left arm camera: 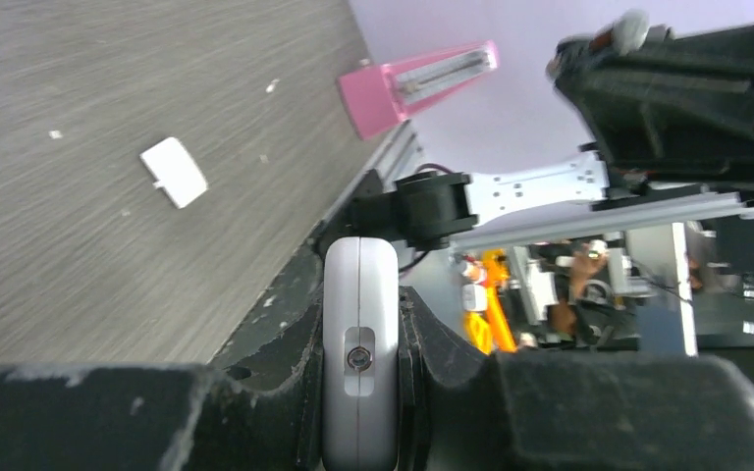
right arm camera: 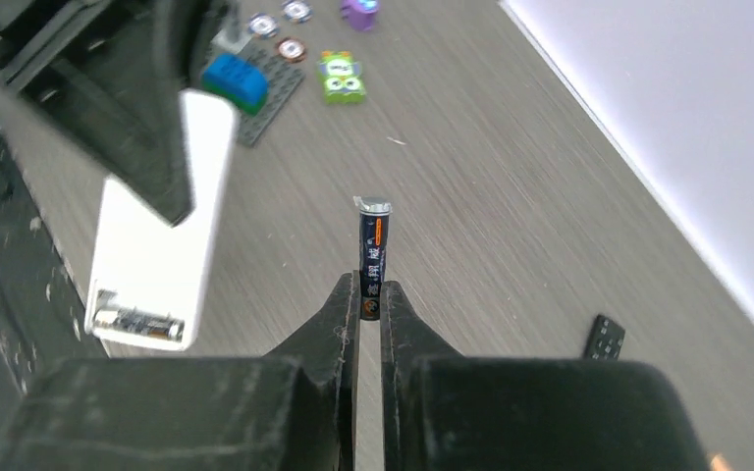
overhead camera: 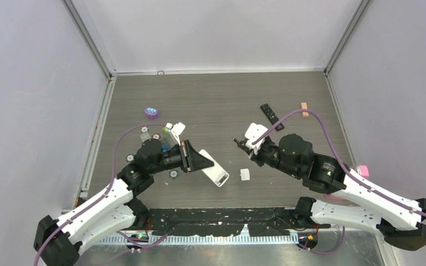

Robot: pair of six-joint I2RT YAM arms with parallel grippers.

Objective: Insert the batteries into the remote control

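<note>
My right claw (right arm camera: pixel 371 299) is clamped on one battery (right arm camera: pixel 373 240), which sticks straight out past the fingertips, above the desk (right arm camera: pixel 511 196). My left claw (overhead camera: pixel 204 162) grips the white remote (right arm camera: pixel 162 235), held just to the battery's left. Its open bay (right arm camera: pixel 137 324) seems to run crosswise to the battery's long axis, so I judge a turn is needed before seating.

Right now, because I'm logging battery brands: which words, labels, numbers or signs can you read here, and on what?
Nothing can be read outright.
battery in the right gripper: white characters and an orange mark, too blurred to read.
white remote: no print shows.
black remote: markings too small to read.
</note>
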